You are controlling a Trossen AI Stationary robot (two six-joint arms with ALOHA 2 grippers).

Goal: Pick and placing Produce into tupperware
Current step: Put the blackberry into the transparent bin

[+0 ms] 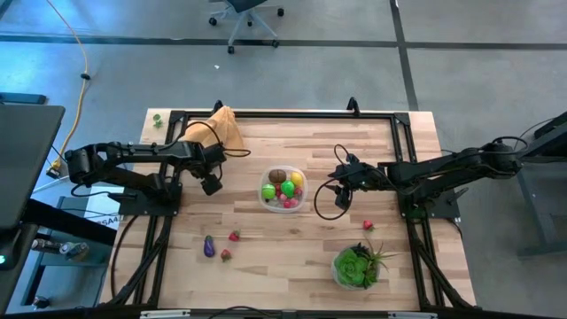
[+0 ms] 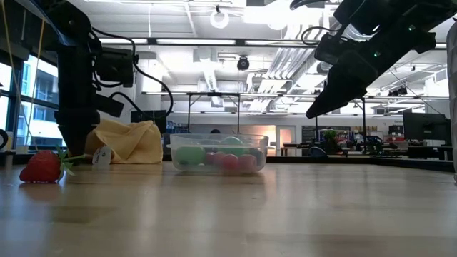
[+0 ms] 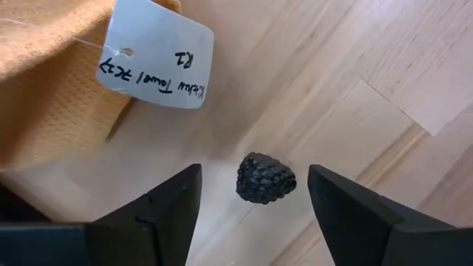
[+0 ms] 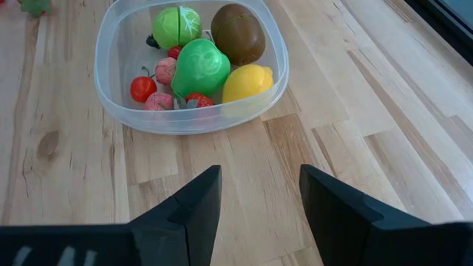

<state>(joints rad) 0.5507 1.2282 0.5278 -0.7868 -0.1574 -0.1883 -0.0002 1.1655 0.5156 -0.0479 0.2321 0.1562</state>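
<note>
Clearly, the step in hand was a pickup by the left pincer (image 3: 251, 203), which hung over the wooden table (image 1: 292, 257) beside the orange-tan cloth (image 1: 227, 127), its fingers spread apart with a small dark, bumpy blackberry-like toy (image 3: 266, 178) lying on the wood between them, not yet touched. The next move looked to call for lowering, closing on that berry, and carrying it to the small round clear plastic container (image 4: 118, 103) at mid-table. That container already held 2 green fruits, a brown kiwi (image 4: 238, 33), a yellow lemon (image 4: 247, 82) and several small red berries. More produce lay loose: a purple eggplant (image 1: 209, 247) and 2 red strawberries near the table's front, and another red piece (image 1: 368, 225) near the leafy green potted plant (image 1: 358, 264). The right pincer (image 4: 259, 196) waited just beside the container, fingers apart and holding nothing. A white paper tag (image 3: 157, 53) tied to the cloth carried handwriting, seemingly "Kitchen Towel" with "R1", partly unclear.
</note>
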